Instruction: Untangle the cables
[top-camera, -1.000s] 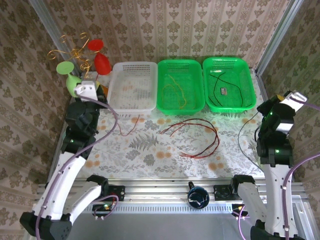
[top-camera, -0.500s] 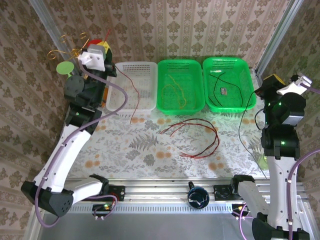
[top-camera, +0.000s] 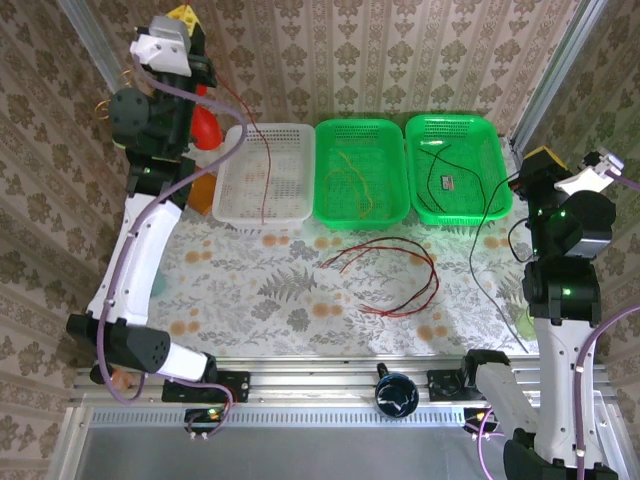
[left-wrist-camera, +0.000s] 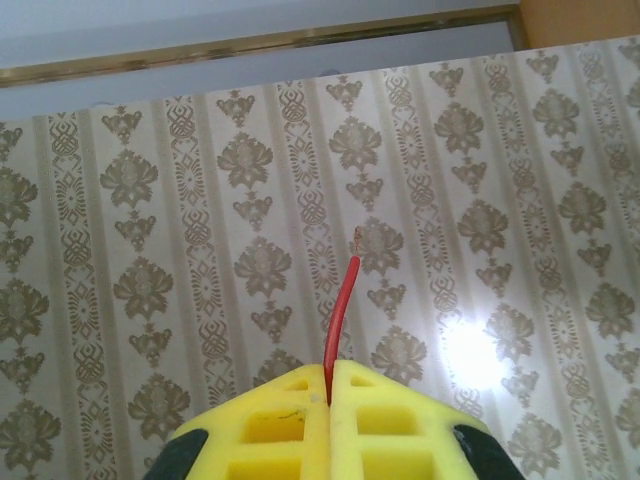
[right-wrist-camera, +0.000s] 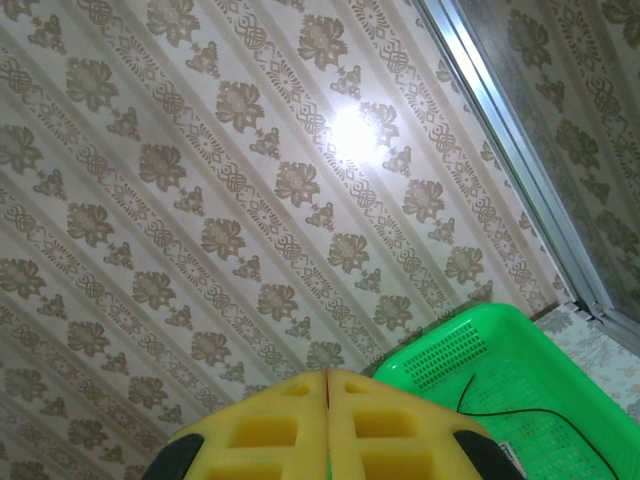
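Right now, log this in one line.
left hand: shut on thin red wire | right hand: shut | red wire loops: on floral table

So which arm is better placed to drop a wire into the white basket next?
Left. Its gripper is shut on the red wire, which hangs over the white basket. The right gripper sits far off by the right green basket, seemingly holding a black wire.

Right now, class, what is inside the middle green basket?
The middle green basket holds one yellow-olive cable in loose loops on its floor. The tabletop beneath the basket is covered, so that part cannot be seen.
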